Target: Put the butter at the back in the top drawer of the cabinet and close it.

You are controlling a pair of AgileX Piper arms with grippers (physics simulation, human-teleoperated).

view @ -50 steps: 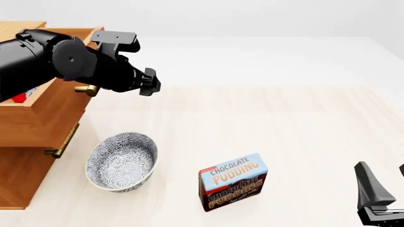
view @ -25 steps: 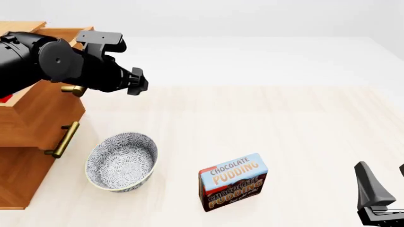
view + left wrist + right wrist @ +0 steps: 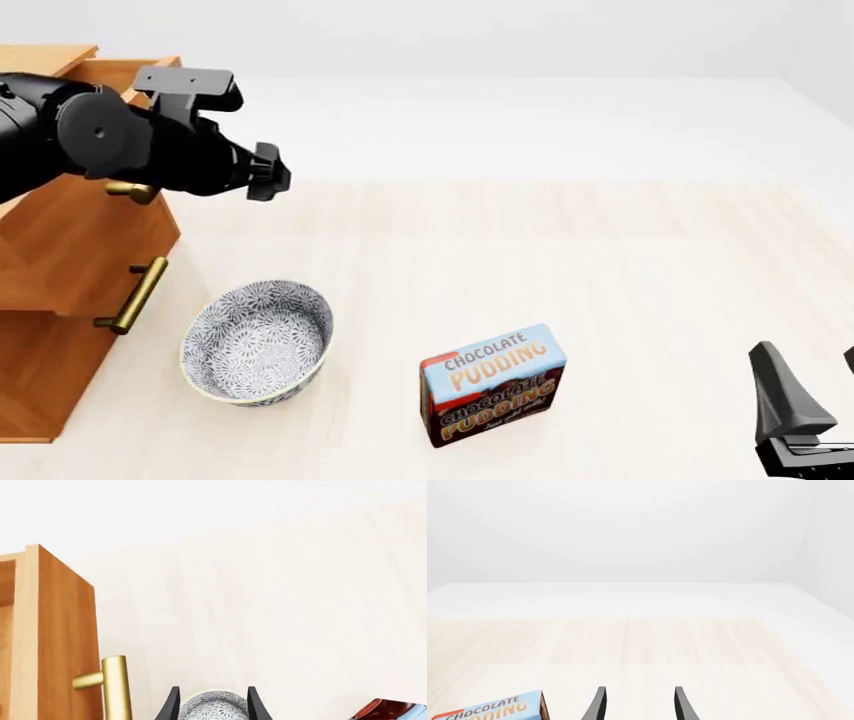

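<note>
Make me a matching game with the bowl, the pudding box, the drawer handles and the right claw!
Things:
1. bowl
2. pudding box
3. drawer handles
4. right claw

Descriptions:
A. brass bars on the wooden cabinet
B. black, open, at the bottom right corner of the front view
C. white with blue-grey pattern, empty, beside the cabinet
D. blue and brown with orange letters, standing on the table

Pairs: 1-C, 2-D, 3-A, 4-B
</note>
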